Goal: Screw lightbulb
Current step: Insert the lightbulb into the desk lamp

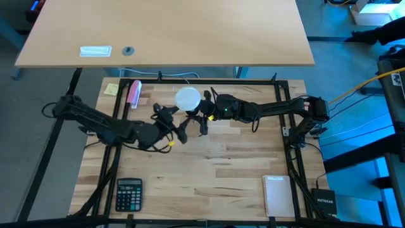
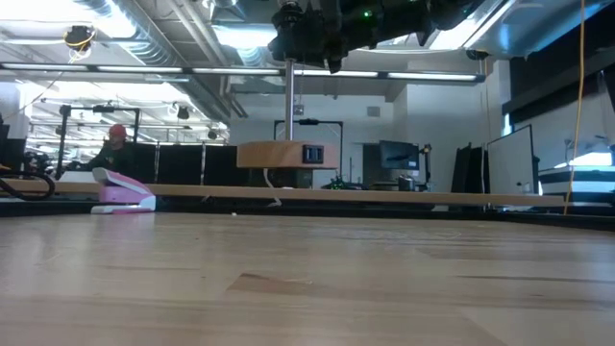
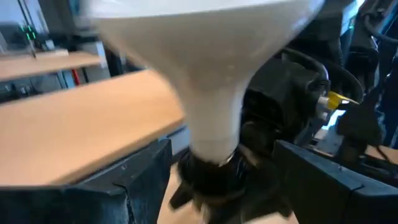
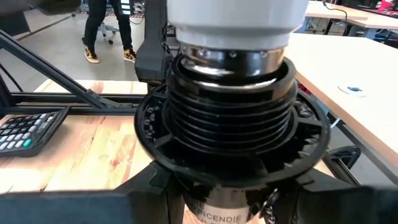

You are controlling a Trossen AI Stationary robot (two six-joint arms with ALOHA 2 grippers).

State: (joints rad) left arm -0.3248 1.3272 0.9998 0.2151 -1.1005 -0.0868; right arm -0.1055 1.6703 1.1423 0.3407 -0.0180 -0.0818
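The white lightbulb (image 1: 188,98) stands upright with its metal screw base (image 4: 233,59) in a black ribbed socket (image 4: 230,118). Both are held above the table's middle. My right gripper (image 4: 230,208) comes in from the right (image 1: 204,120) and is shut on the socket's lower part. My left gripper (image 3: 224,180) comes in from the left (image 1: 179,131) and is open. Its two fingers stand on either side of the bulb's narrow neck (image 3: 211,124) and the socket top (image 3: 208,177), with a gap on each side. My right gripper holds the socket by its lower body, at the labelled part (image 4: 217,214) below the ribbed collar. The picture's bottom edge cuts off the place of contact. The socket stands upright with the bulb on top, lifted clear of the table.
A pink stapler (image 1: 133,93) and a yellow note (image 1: 111,88) lie at the far left. A calculator (image 1: 128,193) lies near left and a white notepad (image 1: 276,195) near right. Black frame rails (image 1: 288,136) border the tabletop. People move in the room beyond.
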